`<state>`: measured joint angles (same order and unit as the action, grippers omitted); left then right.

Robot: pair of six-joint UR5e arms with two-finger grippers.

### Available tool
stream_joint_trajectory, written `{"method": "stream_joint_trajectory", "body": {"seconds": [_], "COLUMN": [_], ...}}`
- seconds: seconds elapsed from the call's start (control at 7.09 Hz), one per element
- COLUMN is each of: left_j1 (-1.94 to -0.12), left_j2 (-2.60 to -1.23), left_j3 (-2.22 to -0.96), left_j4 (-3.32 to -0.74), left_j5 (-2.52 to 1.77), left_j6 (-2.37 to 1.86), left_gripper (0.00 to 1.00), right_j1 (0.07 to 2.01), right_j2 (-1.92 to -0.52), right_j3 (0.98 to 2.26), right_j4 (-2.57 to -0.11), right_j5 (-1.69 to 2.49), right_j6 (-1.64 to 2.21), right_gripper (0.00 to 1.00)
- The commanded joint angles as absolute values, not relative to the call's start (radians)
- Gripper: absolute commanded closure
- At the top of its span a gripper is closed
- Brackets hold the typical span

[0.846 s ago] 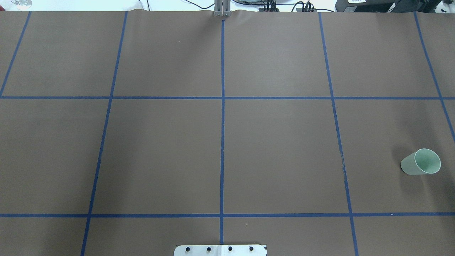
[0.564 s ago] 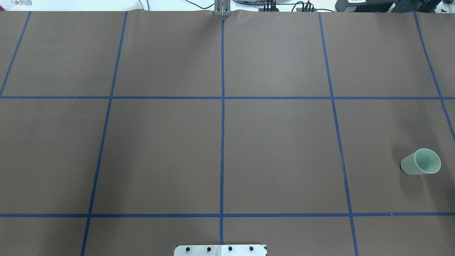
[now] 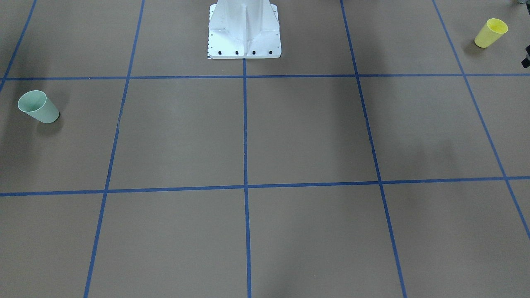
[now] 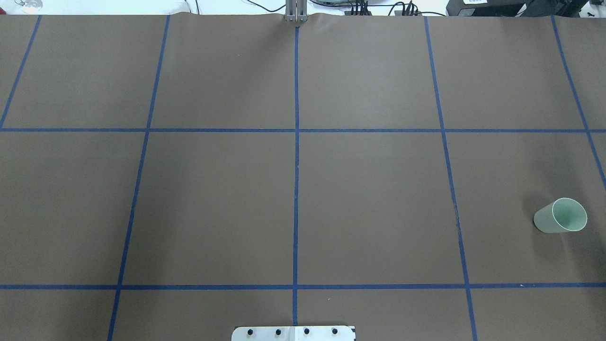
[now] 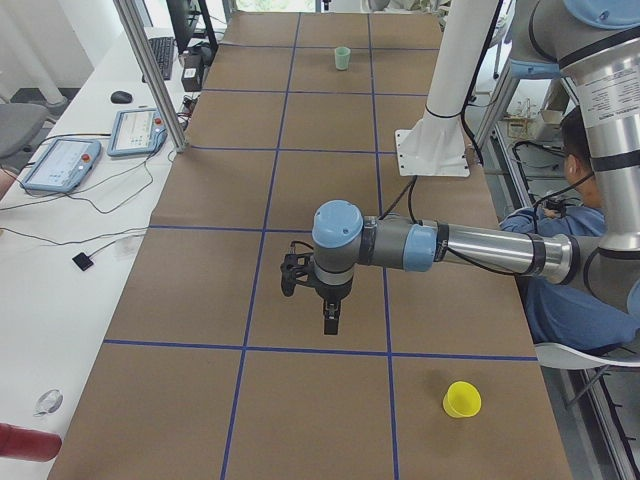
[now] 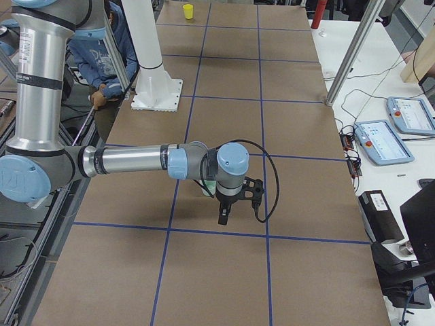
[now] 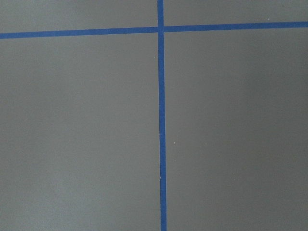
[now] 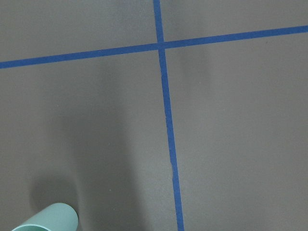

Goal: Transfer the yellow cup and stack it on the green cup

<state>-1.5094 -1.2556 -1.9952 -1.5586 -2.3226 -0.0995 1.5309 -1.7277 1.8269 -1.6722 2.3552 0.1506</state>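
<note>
Nothing has changed on the table in the last second. In the view from above, the green cup sits in the very same spot as before, standing up with its mouth open to the top. It is far over on my robot's right side.

The yellow cup stands up too, far over on the left side, close to the robot's edge of the table. The two cups are well apart, at the two ends.

The left gripper hangs over the table, pointing down, apart from the yellow cup. Its own camera sees only table and blue lines, no cup. The right gripper hangs near the green cup, which peeks in at the bottom corner of that gripper's camera. I only see both grippers from the side, so I cannot tell if they are wide or narrow. Neither one holds a cup.

So I think the job has not really started. I would go for the yellow cup first.
</note>
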Motion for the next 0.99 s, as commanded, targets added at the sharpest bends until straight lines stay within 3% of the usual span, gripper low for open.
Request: {"method": "stream_joint_trajectory", "body": {"seconds": [0.0, 0.56, 0.85], "left_j1": [-1.509, -1.491, -1.489], "left_j2": [-1.252, -1.097, -0.987], "left_j3": [-1.988, -1.98, -1.918], "left_j4": [-1.552, -1.736, -1.896], "left_j5": [-2.394, -2.398, -2.309], "left_j6": [-0.127, -0.633, -0.778], "left_gripper": [0.0, 0.0, 0.0], "right_j1": [1.531, 1.531, 1.526], "right_j2": [-1.729, -1.729, -1.729], "right_j3": [1.827, 1.841, 1.841], "right_j4": [-1.672, -1.671, -1.677], "right_j5": [2.356, 2.361, 2.365], "right_j6": [0.152, 0.15, 0.153], "right_gripper": [0.0, 0.0, 0.0]}}
